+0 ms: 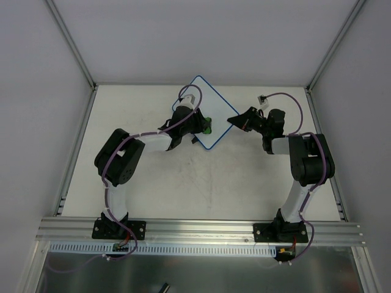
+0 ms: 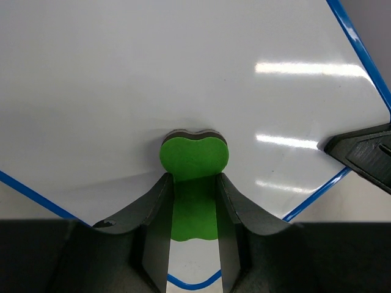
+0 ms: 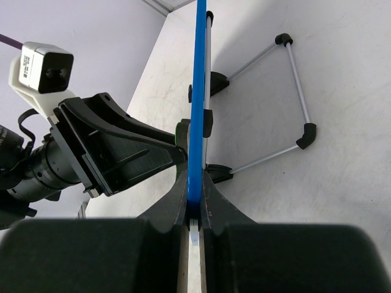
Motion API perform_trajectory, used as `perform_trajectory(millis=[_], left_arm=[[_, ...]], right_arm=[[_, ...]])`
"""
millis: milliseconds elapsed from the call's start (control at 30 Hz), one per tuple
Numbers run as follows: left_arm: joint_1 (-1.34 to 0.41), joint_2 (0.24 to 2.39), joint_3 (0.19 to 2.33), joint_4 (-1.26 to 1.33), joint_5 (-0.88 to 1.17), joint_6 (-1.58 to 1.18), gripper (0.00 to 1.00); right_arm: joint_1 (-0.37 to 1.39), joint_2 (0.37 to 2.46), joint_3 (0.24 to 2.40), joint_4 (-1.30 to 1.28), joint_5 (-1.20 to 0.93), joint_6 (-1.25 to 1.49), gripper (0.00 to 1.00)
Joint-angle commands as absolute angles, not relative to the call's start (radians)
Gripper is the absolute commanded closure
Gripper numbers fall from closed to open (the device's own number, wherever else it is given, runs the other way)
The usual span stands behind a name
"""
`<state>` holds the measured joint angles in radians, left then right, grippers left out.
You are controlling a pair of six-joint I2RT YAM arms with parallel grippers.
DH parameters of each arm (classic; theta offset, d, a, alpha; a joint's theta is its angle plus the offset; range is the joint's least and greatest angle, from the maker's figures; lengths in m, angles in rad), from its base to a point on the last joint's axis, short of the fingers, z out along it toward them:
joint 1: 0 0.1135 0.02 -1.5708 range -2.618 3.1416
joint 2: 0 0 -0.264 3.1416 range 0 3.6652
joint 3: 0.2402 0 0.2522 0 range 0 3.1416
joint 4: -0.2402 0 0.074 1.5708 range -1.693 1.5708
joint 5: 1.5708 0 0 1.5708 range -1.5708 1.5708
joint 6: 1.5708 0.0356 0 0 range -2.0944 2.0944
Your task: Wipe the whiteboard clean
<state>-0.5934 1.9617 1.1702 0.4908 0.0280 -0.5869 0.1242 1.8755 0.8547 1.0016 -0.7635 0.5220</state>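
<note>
Robotics laboratory test cell. Enclosed on three sides by plain white panels [image 1: 195, 36] held in slanting aluminium profile posts [image 1: 70, 39]. Floored by a scuffed white tabletop [image 1: 201, 189] and edged at the near side with a slotted aluminium rail [image 1: 201, 227], bolted with two black arm bases [image 1: 118, 228]. Slotted white cable duct [image 1: 183, 248] just below the rail. Threaded with exposed purple cables [image 1: 292, 99] along both arms [image 1: 122, 159]; fitted with a boxed wrist camera [image 3: 43, 67] on a white mount.

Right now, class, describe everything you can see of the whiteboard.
The whiteboard is a small glossy white panel with rounded corners and a thin blue rim, a wire stand behind it. No pen marks show on the visible face. The right pincer clamps one edge; the left pincer presses a green eraser against its face.
</note>
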Motion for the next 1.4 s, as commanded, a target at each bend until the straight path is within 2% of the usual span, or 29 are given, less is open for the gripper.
perform_trajectory(millis=[0, 233, 467, 800, 1200, 1367], left_arm=[[-0.578, 2.034, 1.091, 0.394, 0.006, -0.641, 1.00], [-0.578, 2.014, 1.032, 0.433, -0.001, -0.690, 1.00], [-0.591, 1.974, 0.976, 0.413, -0.140, -0.721, 1.00], [-0.594, 1.990, 0.994, 0.390, -0.129, -0.716, 1.00], [-0.704, 1.967, 1.075, 0.468, -0.129, -0.491, 1.00], [-0.761, 1.973, 1.117, 0.476, -0.061, -0.394, 1.00]], right_arm=[[0.146, 1.855, 0.899, 1.140, -0.824, 0.563, 1.00], [0.140, 1.856, 0.896, 1.157, -0.828, 0.577, 1.00], [0.137, 1.859, 0.896, 1.167, -0.830, 0.584, 1.00], [0.137, 1.865, 0.896, 1.183, -0.833, 0.597, 1.00], [0.135, 1.871, 0.897, 1.186, -0.834, 0.601, 1.00], [0.135, 1.871, 0.896, 1.186, -0.834, 0.601, 1.00]])
